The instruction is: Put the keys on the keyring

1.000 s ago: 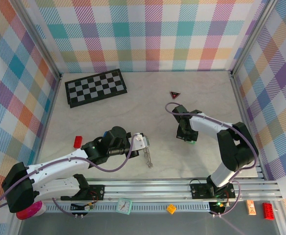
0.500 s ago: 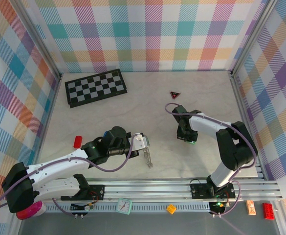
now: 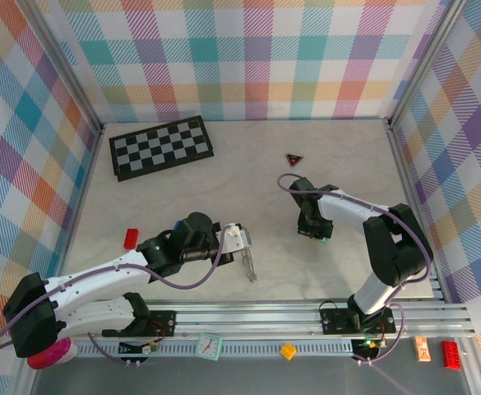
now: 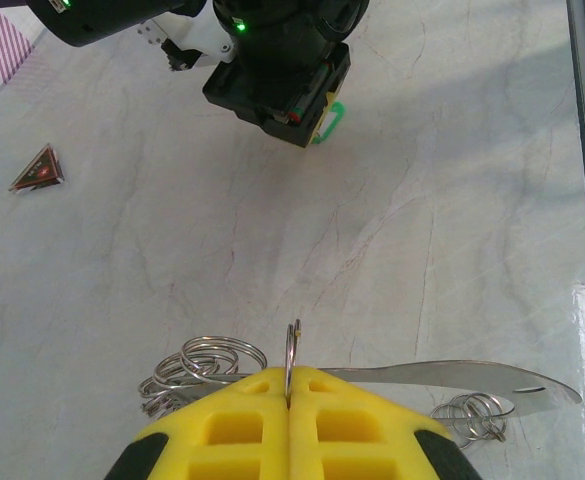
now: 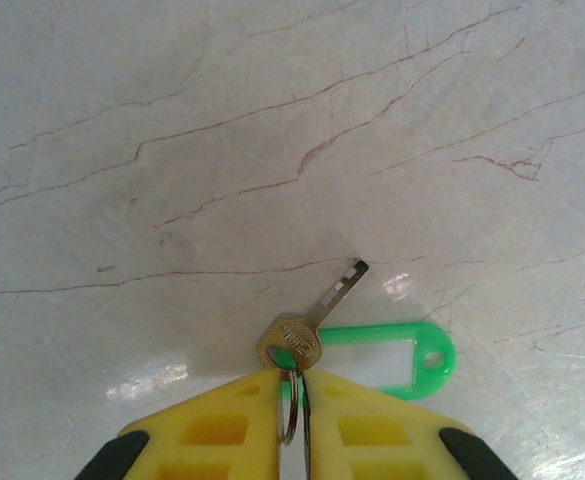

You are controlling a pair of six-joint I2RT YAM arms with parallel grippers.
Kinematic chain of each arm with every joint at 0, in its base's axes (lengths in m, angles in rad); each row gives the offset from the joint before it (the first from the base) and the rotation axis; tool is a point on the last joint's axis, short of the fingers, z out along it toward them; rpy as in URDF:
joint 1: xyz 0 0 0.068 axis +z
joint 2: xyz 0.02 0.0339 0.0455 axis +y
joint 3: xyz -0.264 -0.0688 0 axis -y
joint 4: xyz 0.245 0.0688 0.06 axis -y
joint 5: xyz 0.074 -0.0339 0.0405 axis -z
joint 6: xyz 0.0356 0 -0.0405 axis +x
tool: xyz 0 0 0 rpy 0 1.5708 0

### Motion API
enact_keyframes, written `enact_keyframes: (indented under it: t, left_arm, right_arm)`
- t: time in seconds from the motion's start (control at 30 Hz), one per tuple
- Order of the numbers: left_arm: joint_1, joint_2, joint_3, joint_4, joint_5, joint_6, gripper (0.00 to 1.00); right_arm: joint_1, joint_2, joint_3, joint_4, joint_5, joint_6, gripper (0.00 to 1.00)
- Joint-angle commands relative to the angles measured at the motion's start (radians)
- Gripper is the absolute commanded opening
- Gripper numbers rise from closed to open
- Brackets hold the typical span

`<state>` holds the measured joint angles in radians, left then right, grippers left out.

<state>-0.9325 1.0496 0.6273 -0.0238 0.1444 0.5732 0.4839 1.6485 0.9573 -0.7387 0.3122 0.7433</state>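
White-and-black arms [image 3: 100, 284], purple cables [image 3: 279, 181], yellow end effector pads [image 4: 232, 430]

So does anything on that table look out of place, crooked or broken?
The checkerboard sits crooked, skewed to the edges of the table. A red block and a small dark triangle lie loose on it, like strays. Nothing looks spilled or broken.
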Motion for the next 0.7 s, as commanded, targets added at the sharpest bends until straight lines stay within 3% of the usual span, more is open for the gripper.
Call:
enact_keyframes:
  t: [0.0, 0.4, 0.67]
  left_arm:
    - [0.010, -0.021, 0.012, 0.041, 0.002, 0.017, 0.00]
    - [0.010, -0.023, 0.015, 0.038, 0.001, 0.022, 0.00]
    - [0.009, -0.022, 0.014, 0.039, 0.001, 0.021, 0.00]
  right_arm:
    - [0.005, 0.016, 0.001, -0.031, -0.006, -0.001, 0.12]
    - [0.005, 0.010, 0.002, -0.033, -0.002, -0.003, 0.01]
    - [0.005, 0.010, 0.001, -0.036, -0.008, -0.012, 0.12]
